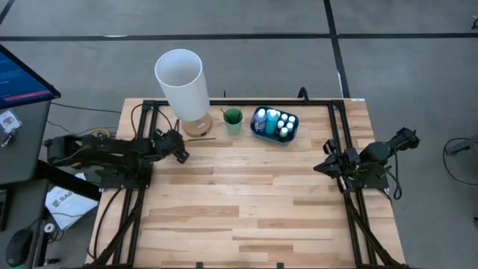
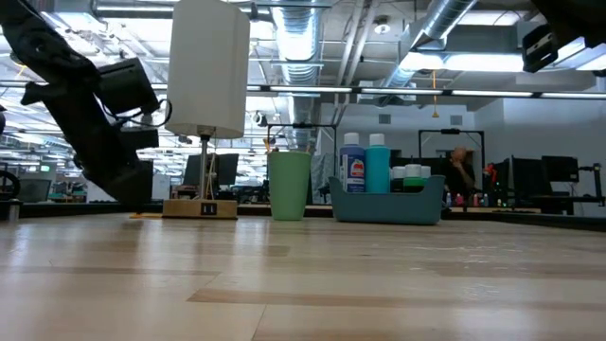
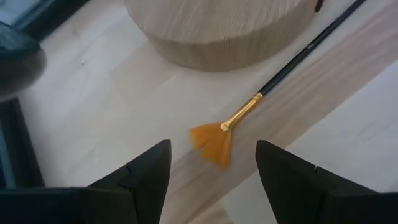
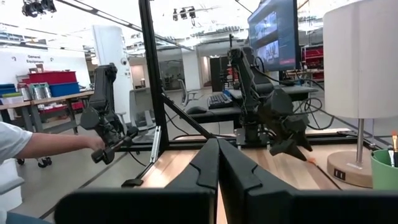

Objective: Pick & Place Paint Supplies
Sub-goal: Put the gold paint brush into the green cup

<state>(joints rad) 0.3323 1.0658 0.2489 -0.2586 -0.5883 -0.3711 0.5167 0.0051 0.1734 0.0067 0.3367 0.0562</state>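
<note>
the left gripper (image 3: 212,163) is partly open over a fan paintbrush (image 3: 249,112) lying on the tabletop (image 1: 246,202) by the lamp base (image 3: 217,31), holding nothing.

Orange-bristled, black-handled brush (image 3: 249,112); green cup (image 1: 233,119)

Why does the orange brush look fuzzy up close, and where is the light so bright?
In the left wrist view the fan brush sits so near that its bristles blur; in the low view ceiling lights glare behind the lamp; the high view is evenly lit.
</note>
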